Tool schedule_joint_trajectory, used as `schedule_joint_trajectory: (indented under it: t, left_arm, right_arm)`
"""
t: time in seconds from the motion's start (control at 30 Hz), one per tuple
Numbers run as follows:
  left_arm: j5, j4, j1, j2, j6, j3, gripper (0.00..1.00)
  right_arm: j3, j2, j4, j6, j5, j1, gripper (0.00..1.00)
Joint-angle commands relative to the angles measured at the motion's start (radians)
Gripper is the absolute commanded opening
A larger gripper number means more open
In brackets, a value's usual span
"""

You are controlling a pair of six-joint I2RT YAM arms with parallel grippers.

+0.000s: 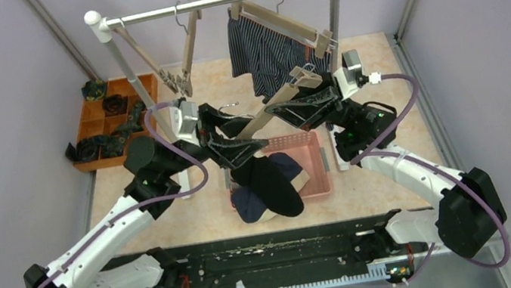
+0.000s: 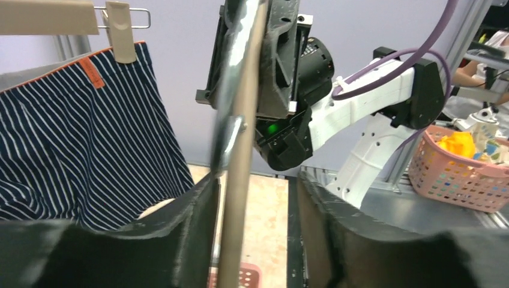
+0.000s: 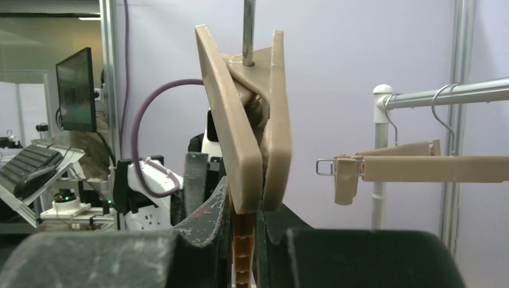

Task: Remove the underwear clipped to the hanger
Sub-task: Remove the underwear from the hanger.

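The navy white-striped underwear (image 1: 265, 51) hangs clipped to a wooden hanger (image 1: 287, 21) on the rack's right side; it also shows in the left wrist view (image 2: 78, 156), held by a clip (image 2: 120, 30). My right gripper (image 1: 298, 103) (image 3: 243, 234) is shut on a second, bare wooden hanger (image 1: 273, 104) (image 3: 252, 138), held off the rail above the basket. My left gripper (image 1: 241, 142) (image 2: 255, 240) is open, with that hanger's bar (image 2: 237, 198) between its fingers, near the left one. Black underwear (image 1: 274, 183) and navy underwear (image 1: 246, 205) lie in the pink basket (image 1: 321, 168).
The white rack rail (image 1: 216, 1) carries two empty hangers (image 1: 186, 55) on its left part. An orange tray (image 1: 93, 126) with dark rolled bundles sits at the far left. Another hanger (image 3: 420, 168) shows in the right wrist view. A second pink basket (image 2: 462, 174) stands beyond the table.
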Motion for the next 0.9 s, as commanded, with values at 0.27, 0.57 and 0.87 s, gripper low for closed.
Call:
schedule_joint_trajectory:
  t: [0.27, 0.57, 0.87]
  left_arm:
    - [-0.089, -0.305, -0.009, -0.157, 0.232, 0.064, 0.77]
    - [-0.215, -0.377, -0.009, -0.176, 0.298, -0.015, 0.77]
    - [-0.272, -0.319, -0.009, -0.153, 0.307, -0.038, 0.69]
  right_arm:
    - [0.052, -0.064, 0.009, -0.048, 0.037, 0.004, 0.00]
    - [0.063, -0.109, 0.011, -0.044, 0.044, 0.004, 0.00]
    - [0.047, -0.142, -0.023, -0.063, 0.054, 0.004, 0.00]
